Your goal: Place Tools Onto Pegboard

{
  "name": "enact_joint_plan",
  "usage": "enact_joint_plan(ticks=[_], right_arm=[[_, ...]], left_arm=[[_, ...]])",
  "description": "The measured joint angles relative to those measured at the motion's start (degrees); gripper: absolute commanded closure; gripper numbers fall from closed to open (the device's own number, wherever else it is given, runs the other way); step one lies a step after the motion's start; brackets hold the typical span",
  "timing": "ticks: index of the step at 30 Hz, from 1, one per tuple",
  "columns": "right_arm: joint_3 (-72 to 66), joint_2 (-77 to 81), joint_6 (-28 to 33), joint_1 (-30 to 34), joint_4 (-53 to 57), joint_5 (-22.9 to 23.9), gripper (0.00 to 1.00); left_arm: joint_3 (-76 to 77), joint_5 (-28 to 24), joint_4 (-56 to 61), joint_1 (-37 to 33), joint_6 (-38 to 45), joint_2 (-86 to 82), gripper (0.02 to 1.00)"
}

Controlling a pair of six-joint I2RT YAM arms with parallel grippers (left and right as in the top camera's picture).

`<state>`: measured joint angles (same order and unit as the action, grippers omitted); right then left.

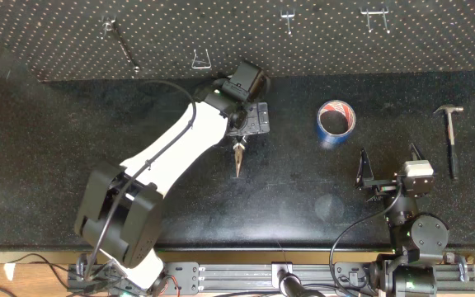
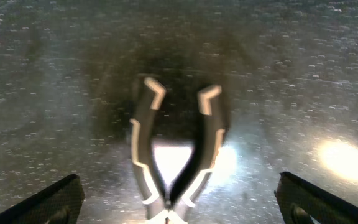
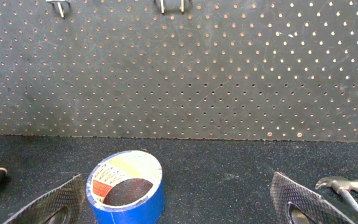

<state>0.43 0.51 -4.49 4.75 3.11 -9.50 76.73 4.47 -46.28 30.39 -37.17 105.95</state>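
From above, the left arm stretches up the black table toward the pegboard. The left gripper hangs over the pliers, which lie flat on the table with their handles toward the board and their nose toward the arms' bases. A wrench hangs on the pegboard at the left, and bare hooks sit farther along it. A blue roll of tape stands on the table right of the pliers, and a hammer lies well apart near the right edge. The right gripper sits low by its own base, fingers spread, nothing between them.

From the left wrist, the two fingers are spread wide — one on each side of the pliers' grey handles, both clear of them. This gripper grips nothing, and the handles lie splayed on the table between the fingers.

From the right wrist, that gripper's fingers are likewise wide apart and touch nothing. The tape roll stands on the table just ahead of them, its hollow facing up. The hammer's head lies off to one side, and the pegboard rises behind with two hooks along its upper rows. At the far edge a dark handle tip shows — I cannot tell what it belongs to.
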Motion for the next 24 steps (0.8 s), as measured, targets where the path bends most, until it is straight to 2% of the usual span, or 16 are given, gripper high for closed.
enact_joint_plan(ticks=[4, 12, 24], right_arm=[[0.0, 0.0, 0.0, 0.0, 0.0, 0.0, 0.025], [0.0, 0.0, 0.0, 0.0, 0.0, 0.0, 0.025], [0.0, 0.0, 0.0, 0.0, 0.0, 0.0, 0.025]], left_arm=[[0.0, 0.0, -0.2, -2.2, 2.4, 0.5, 0.020], [0.2, -0.7, 3.6, -2.2, 9.8, 4.0, 0.020], [0.2, -2.4, 4.3, -2.2, 7.6, 6.6, 0.020]])
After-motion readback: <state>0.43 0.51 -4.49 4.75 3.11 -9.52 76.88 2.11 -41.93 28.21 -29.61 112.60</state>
